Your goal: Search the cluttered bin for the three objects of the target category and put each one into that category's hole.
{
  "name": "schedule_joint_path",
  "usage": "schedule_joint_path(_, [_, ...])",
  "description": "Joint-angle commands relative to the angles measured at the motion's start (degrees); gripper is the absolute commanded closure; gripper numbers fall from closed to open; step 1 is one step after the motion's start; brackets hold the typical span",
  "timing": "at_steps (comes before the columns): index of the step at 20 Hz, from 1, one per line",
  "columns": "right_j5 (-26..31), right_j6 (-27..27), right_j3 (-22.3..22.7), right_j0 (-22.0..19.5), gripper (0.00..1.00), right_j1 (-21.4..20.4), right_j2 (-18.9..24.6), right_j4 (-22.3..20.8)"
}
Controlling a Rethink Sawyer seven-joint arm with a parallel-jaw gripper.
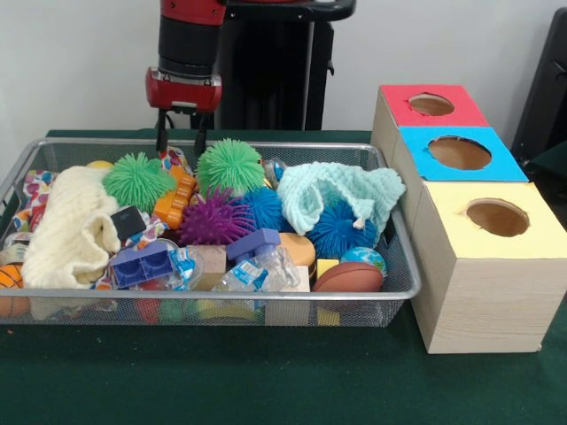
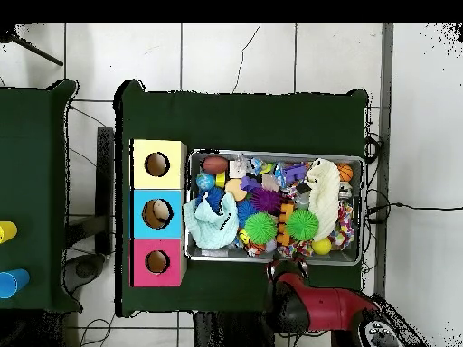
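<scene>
A dark green table (image 1: pixel 266 381) carries two things set directly on its cloth. One is a wire mesh bin (image 1: pixel 213 310) heaped with toys and cloths; the other, just beside the bin's end, is a row of three wooden boxes (image 1: pixel 478 292) topped red, blue and yellow, each with a round hole in its top.

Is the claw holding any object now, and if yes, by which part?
Nothing is held. The claw hangs open at the far edge of the bin, its fingers empty, above the toys.
</scene>
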Motion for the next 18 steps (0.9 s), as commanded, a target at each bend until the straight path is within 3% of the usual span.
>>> schedule_joint_path(1, [2.9,2.8,-4.1,-1.9,0.0,3.9,1.4,-4.4])
schedule_joint_path(8, [3.1,2.8,-5.1,-2.4,0.0,4.9,1.4,-4.7])
schedule_joint_path(18, [-2.0,4.8,-6.6,-3.4,0.0,12.3,0.0,-4.4])
